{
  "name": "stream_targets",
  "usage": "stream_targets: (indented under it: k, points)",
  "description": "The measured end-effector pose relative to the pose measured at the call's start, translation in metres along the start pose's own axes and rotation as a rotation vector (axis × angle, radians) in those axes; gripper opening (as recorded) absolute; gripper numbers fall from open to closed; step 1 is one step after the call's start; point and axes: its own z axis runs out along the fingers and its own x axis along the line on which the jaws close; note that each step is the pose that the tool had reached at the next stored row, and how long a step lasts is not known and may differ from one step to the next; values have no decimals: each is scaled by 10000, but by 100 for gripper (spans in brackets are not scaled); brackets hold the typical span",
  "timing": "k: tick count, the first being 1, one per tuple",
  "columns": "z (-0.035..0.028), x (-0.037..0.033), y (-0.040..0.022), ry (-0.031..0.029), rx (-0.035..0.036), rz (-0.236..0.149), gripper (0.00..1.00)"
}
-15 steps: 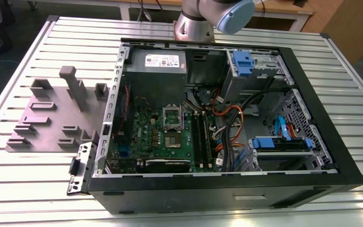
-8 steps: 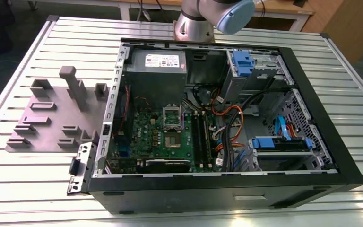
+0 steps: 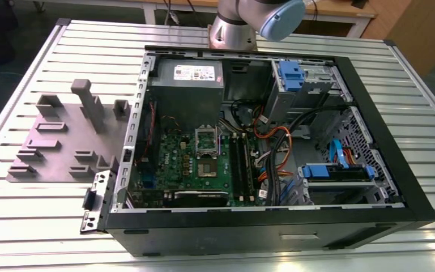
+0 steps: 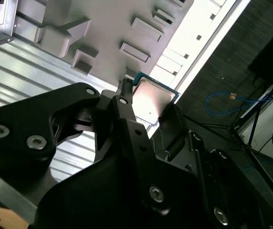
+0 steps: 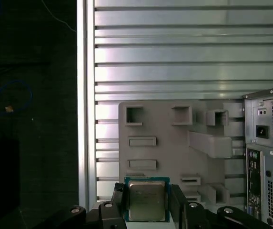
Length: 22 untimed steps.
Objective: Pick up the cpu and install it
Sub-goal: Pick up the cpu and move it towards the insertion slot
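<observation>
glare whitens the table (image 4: 207, 28); light seemingly from overhead.

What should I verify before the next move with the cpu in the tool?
1. cpu clamped in the tool: ok.
2. cpu level in the grip, first wrist view: ok.
3. cpu clear above the grey fixture: ok.
4. Side of the case open over the green board: ok.
5. The socket open and bare: ok.
</observation>
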Motion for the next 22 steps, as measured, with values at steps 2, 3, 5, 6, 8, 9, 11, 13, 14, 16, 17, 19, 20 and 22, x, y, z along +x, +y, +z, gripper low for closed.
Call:
stream_targets:
  k: [2, 3, 5, 6, 8, 9, 11, 13, 14, 16, 17, 19, 20, 22]
  points:
    - [0, -1, 0, 1, 0, 1, 47]
    - [-1, -3, -3, 2, 1, 0, 47]
    - [-3, -7, -19, 3, 2, 1, 47]
    - [-2, -10, -32, 3, 1, 0, 47]
    - [-3, -15, -62, 4, 2, 0, 47]
    - [-3, -17, -78, 5, 2, 0, 47]
    - [-4, -19, -117, 5, 1, 0, 47]
    - [-5, -20, -142, 6, 2, 0, 47]
    - [-5, -20, -147, 7, 2, 0, 47]
    - [-5, -20, -149, 6, 2, 1, 47]
    - [-5, -29, -154, 5, 2, 1, 47]
    - [-5, -74, -153, 6, 2, 1, 47]
    - [-5, -76, -153, 7, 2, 0, 47]
    - [-5, -82, -153, 7, 2, 0, 47]
